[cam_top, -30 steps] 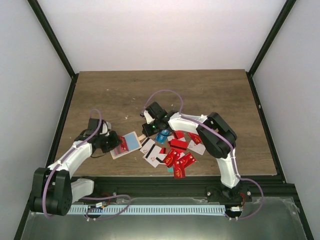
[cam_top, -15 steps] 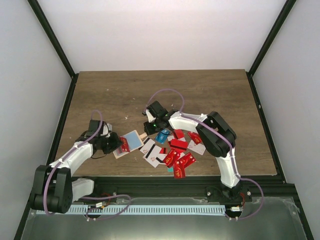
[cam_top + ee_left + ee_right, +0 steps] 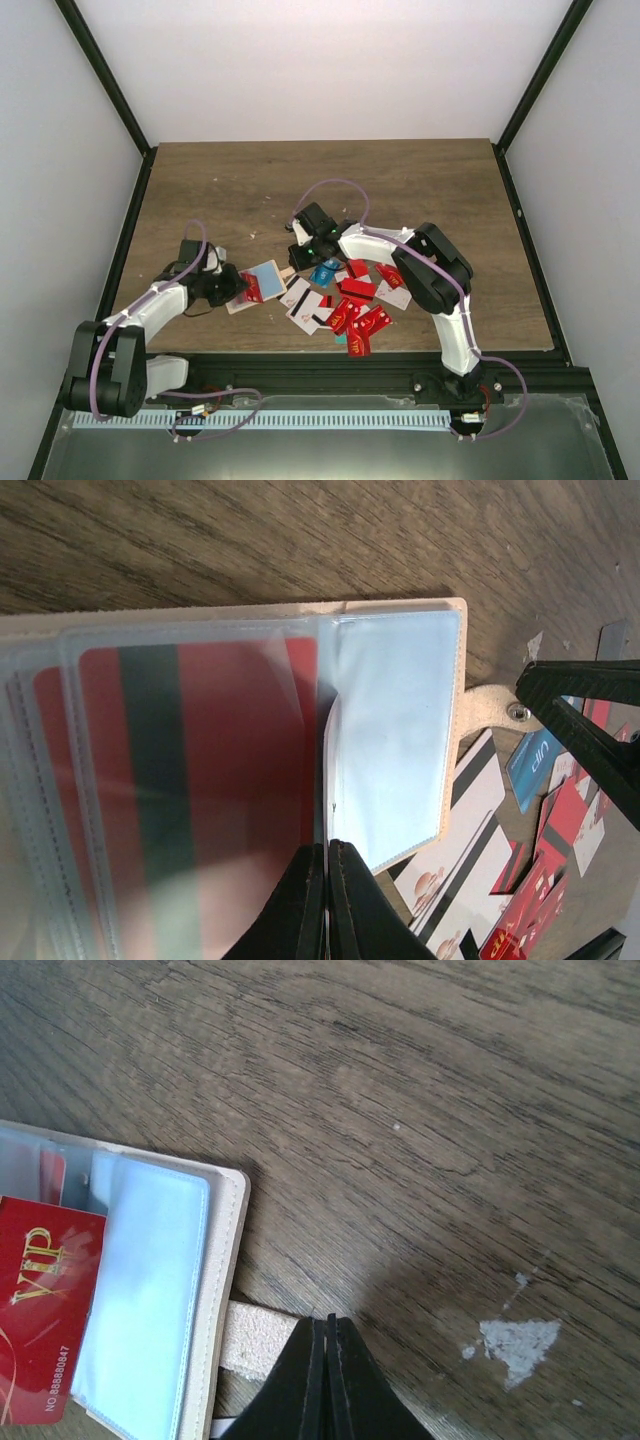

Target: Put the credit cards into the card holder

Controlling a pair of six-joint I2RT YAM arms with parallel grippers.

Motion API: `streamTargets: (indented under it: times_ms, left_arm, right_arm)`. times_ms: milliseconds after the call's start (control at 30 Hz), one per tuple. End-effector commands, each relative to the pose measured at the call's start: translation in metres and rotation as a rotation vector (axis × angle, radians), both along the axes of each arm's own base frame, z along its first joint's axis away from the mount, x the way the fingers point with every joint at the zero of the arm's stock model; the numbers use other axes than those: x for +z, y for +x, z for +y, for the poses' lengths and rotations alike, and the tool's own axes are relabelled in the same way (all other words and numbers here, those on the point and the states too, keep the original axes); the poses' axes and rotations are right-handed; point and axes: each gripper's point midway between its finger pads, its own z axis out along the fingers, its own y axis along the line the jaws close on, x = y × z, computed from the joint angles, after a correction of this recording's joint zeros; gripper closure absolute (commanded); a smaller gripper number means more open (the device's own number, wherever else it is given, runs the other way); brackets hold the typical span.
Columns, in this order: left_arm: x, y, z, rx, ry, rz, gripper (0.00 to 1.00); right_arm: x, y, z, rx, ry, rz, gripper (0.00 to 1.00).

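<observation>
Lying open on the wooden table [image 3: 400, 180], the card holder [image 3: 256, 284] sat just left of the credit cards [image 3: 352, 300] heap. Left gripper [image 3: 326, 852] was clamped shut over the clear sleeves [image 3: 390, 740]; its own tips hid whether it pinched one. A red striped card [image 3: 190, 800] sat inside a sleeve, cut off by the frame edge. Right gripper [image 3: 325, 1332] was closed too, with its tips at the snap tab [image 3: 255, 1338]; contact was unclear.

From above and behind, far off, down onto the whole table [image 3: 330, 170]. From each wrist, close and low. Shared there: the card holder [image 3: 395, 740].
</observation>
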Motion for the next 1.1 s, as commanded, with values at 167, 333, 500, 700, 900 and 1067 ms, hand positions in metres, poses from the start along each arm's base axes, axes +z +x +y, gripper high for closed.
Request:
streamTargets:
  times_ms: [167, 333, 500, 700, 900, 1067]
  left_arm:
    - [-0.005, 0.006, -0.001, 0.012, -0.02, -0.024, 0.96]
    - [0.0, 0.01, -0.001, -0.011, -0.009, -0.062, 0.96]
    - [0.0, 0.014, 0.001, -0.031, 0.017, -0.097, 0.96]
    - [0.003, 0.021, 0.0, -0.057, 0.032, -0.152, 0.96]
    - [0.006, 0.023, -0.002, -0.067, 0.021, -0.18, 0.96]
    - [0.003, 0.023, -0.005, -0.073, 0.003, -0.188, 0.96]
  right_arm:
    - [-0.003, -0.007, 0.0, 0.024, 0.022, 0.023, 0.99]
    - [-0.005, -0.007, -0.001, 0.025, 0.015, 0.022, 0.99]
    - [-0.005, -0.007, -0.002, 0.025, 0.008, 0.02, 0.99]
    - [-0.007, -0.007, -0.001, 0.03, 0.007, 0.02, 0.99]
    - [-0.009, -0.008, -0.002, 0.034, 0.002, 0.024, 0.99]
    - [-0.01, -0.009, -0.002, 0.034, 0.003, 0.031, 0.99]
